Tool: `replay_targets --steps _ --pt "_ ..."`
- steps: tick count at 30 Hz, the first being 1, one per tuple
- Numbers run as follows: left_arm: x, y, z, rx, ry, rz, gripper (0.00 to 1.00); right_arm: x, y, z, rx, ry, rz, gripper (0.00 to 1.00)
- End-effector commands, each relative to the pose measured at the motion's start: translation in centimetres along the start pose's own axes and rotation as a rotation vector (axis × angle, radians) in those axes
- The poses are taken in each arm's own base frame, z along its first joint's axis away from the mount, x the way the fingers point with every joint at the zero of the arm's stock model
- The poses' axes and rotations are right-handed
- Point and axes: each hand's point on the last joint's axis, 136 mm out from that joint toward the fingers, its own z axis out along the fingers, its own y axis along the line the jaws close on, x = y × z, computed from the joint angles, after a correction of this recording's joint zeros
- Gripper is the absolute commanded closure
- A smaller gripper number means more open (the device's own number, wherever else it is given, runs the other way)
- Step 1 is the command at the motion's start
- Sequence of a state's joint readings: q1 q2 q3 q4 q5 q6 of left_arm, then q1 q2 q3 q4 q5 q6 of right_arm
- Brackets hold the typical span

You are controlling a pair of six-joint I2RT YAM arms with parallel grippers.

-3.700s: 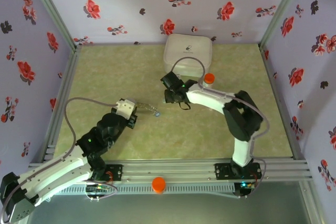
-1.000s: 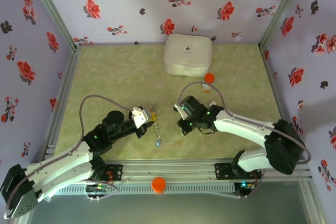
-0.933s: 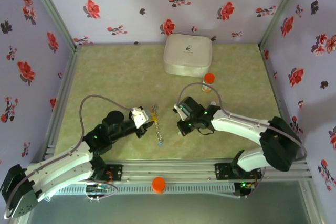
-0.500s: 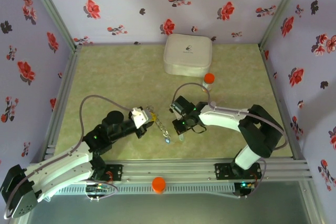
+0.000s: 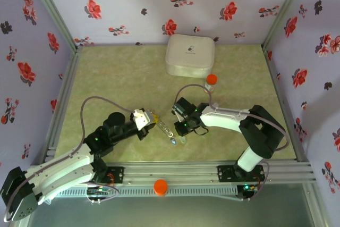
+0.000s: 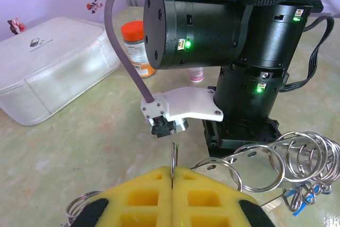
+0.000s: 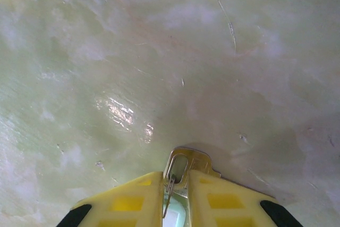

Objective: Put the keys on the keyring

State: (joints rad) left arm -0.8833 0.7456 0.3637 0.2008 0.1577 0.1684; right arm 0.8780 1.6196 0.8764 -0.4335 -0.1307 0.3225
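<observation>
The right gripper (image 5: 182, 131) is now sitting against the far end of the keyring (image 5: 162, 127), having closed in over the last second, and the ring is slanting toward it instead of trailing straight down the table (image 7: 159, 51). Its fingers (image 7: 127, 200) are still closing. They are standing a narrow gap apart over a silvery key (image 7: 199, 162), with a thin wire crossing the key's hole. I cannot tell whether they are already pinching it. It is looking like the gripper is going for the key. The left gripper (image 6: 172, 169) is clamping fully shut on one wire loop. The keyring is showing as a chain of linked silvery split rings, lying between the grippers, with a blue key (image 6: 300, 203) at its far end.
</observation>
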Motion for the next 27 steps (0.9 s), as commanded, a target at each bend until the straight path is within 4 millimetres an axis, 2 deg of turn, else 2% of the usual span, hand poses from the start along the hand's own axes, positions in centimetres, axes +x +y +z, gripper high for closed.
replay_targets --steps 1,8,11,13,17,20,22,24,27 --pt "-1.0 0.3 -0.3 -0.013 -0.047 0.028 1.00 -0.2 0.2 -0.4 -0.001 0.006 -0.007 0.84" --pt "-1.1 0.3 -0.4 -0.013 -0.048 0.031 1.00 -0.4 0.5 -0.9 -0.008 0.001 -0.015 1.00" --pt "-1.2 0.3 -0.4 -0.014 -0.051 0.035 1.00 -0.6 0.5 -1.7 -0.010 -0.023 -0.031 1.00" --pt "-1.4 0.4 -0.6 -0.017 -0.056 0.039 1.00 -1.1 0.5 -2.9 -0.004 -0.076 -0.063 1.00" --pt "-1.7 0.3 -0.8 -0.017 -0.073 0.055 1.00 -2.8 1.3 -7.3 -0.031 -0.298 -0.222 1.00" --pt "-2.0 -0.5 -0.9 0.024 -0.101 0.060 1.00 -3.7 2.8 -10.7 -0.089 -0.471 -0.365 1.00" --pt "-2.2 -1.0 -0.8 0.057 -0.122 0.053 1.00 -3.9 4.5 -12.7 -0.159 -0.557 -0.466 1.00" --pt "-2.6 -1.0 -0.7 0.061 -0.141 0.016 1.00 -4.0 5.7 -14.2 -0.210 -0.617 -0.519 1.00" --pt "-2.4 -1.0 -0.3 0.066 -0.138 -0.026 1.00 -4.0 7.1 -15.2 -0.270 -0.645 -0.572 1.00"
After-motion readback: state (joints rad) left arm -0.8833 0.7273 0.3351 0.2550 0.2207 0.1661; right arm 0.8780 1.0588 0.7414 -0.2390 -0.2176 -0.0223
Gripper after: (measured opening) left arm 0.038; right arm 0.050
